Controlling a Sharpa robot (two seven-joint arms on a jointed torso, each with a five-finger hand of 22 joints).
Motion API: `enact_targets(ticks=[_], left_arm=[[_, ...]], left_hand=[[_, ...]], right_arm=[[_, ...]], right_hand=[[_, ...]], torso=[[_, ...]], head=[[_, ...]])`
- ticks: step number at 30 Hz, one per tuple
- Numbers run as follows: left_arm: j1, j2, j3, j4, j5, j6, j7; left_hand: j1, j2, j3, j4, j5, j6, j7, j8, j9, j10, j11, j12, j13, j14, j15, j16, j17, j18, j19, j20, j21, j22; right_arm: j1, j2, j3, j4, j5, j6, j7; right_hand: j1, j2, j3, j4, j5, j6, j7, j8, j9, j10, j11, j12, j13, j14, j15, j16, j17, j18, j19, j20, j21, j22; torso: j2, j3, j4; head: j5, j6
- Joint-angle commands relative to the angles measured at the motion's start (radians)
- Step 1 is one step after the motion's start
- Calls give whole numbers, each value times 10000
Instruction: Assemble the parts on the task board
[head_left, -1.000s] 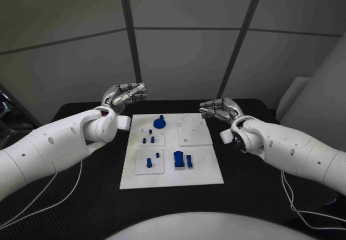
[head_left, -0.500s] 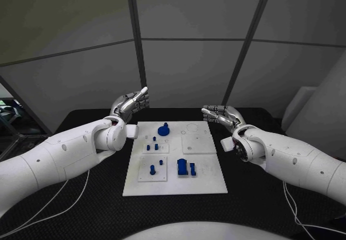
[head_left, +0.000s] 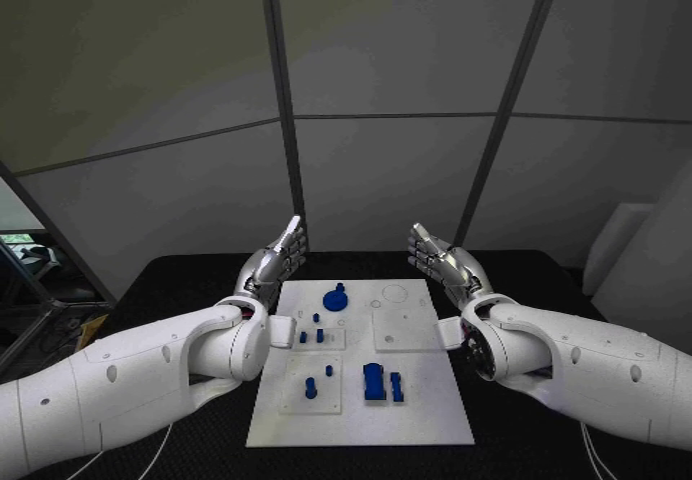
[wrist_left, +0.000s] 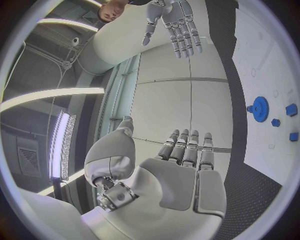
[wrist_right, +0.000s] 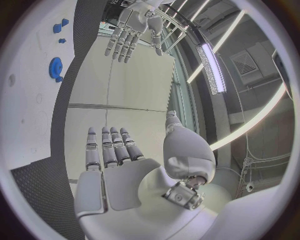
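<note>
The white task board (head_left: 433, 400) lies in the middle of the black table. On it are a blue gear-like part (head_left: 335, 298) at the far end, several small blue pegs (head_left: 309, 337) in the middle, and a taller blue block (head_left: 374, 382) with a slim piece beside it near the front. My left hand (head_left: 280, 255) is raised beyond the board's far left corner, fingers straight, holding nothing. My right hand (head_left: 438, 256) is raised at the far right corner, also flat and empty. The gear (wrist_left: 260, 108) and the right hand (wrist_left: 175, 24) appear in the left wrist view; the left hand (wrist_right: 131, 29) appears in the right wrist view.
The black table (head_left: 173, 290) extends on both sides of the board. Grey wall panels (head_left: 389, 170) with dark seams stand close behind the table. My two white forearms (head_left: 159, 370) flank the board along its left and right sides.
Both hands have uncurled from bent fingers to straight, flat fingers and the right one has lifted up. The camera has tilted, so the whole scene sits lower in the picture.
</note>
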Motion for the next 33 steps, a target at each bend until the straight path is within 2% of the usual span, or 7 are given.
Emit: enact_targets(ticks=[1, 2, 3, 11, 28, 32, 33], left_arm=[[63, -84, -58, 350, 113, -1540, 534], [72, -104, -80, 428, 119, -1630, 552], [79, -120, -96, 488, 123, -1699, 566], [88, -140, -117, 564, 128, -1787, 585], [88, -140, -117, 564, 128, -1787, 585], [88, -140, -117, 564, 128, -1787, 585], [88, -140, -117, 564, 128, -1787, 585]], left_hand=[[-1715, 4, -84, -25, -114, -999, -218, -80, -25, -1057, -312, -60, -23, -968, -376, -59, -26, -674, -660, -367, -59, -480], [-1857, 4, -84, -25, -114, -1083, -218, -80, -25, -1149, -312, -60, -23, -1051, -376, -59, -26, -674, -725, -380, -59, -519], [-1994, 4, -84, -25, -114, -1161, -218, -80, -25, -1231, -312, -60, -23, -1129, -376, -59, -26, -674, -777, -1105, -59, -557], [-2884, 4, -84, -25, -114, -1678, -218, -80, -25, -1781, -312, -60, -23, -1632, -376, -59, -26, -674, -1150, -1105, -59, -1493], [-4128, 4, -84, -25, -114, -2387, -218, -80, -25, -2519, -312, -60, -23, -2325, -376, -59, -26, -674, -2082, -1105, -59, -1493], [-4301, 4, -84, -25, -114, -3123, -218, -80, -25, -3293, -312, -60, -23, -3036, -376, -59, -26, -674, -2082, -1105, -59, -1493], [-4358, 4, -84, -25, -114, -3123, -218, -80, -25, -3293, -312, -60, -23, -3036, -376, -59, -26, -674, -2082, -1105, -59, -1493]], right_arm=[[116, -141, -80, 408, 1359, -1502, 772], [141, -177, -107, 500, 1438, -1588, 807], [160, -204, -128, 571, 1500, -1655, 834], [186, -239, -155, 663, 1580, -1742, 868], [186, -239, -155, 663, 1580, -1742, 868], [186, -239, -155, 663, 1580, -1742, 868], [186, -239, -155, 663, 1580, -1742, 868]], right_hand=[[-1907, -54, 551, -19, -74, -1161, -267, -76, -36, -1275, -256, -71, -22, -1250, -117, -53, -40, -994, -1104, -1008, -121, -349], [-2054, -54, 551, -19, -74, -1254, -267, -76, -36, -1374, -256, -71, -22, -1353, -117, -53, -40, -994, -1190, -1008, -121, -377], [-2207, -54, 551, -19, -74, -1345, -267, -76, -36, -1480, -256, -71, -22, -1451, -117, -53, -40, -994, -1272, -1008, -121, -1093], [-3205, -54, 551, -19, -74, -1953, -267, -76, -36, -2146, -256, -71, -22, -2108, -117, -53, -40, -994, -1833, -1008, -121, -1093], [-4601, -54, 551, -19, -74, -2779, -267, -76, -36, -3066, -256, -71, -22, -3006, -117, -53, -40, -994, -2628, -1008, -121, -1093], [-4808, -54, 551, -19, -74, -2926, -267, -76, -36, -3221, -256, -71, -22, -3168, -117, -53, -40, -994, -3450, -1008, -121, -1093], [-4873, -54, 551, -19, -74, -3640, -267, -76, -36, -3241, -256, -71, -22, -3191, -117, -53, -40, -994, -3450, -1008, -121, -1093]], torso=[[139, 75, 94], [141, 76, 95], [141, 76, 95], [141, 76, 95], [141, 76, 95], [141, 76, 95], [141, 76, 95]], head=[[-10, 160], [-11, 166], [-11, 166], [-11, 166], [-11, 166], [-11, 166], [-11, 166]])
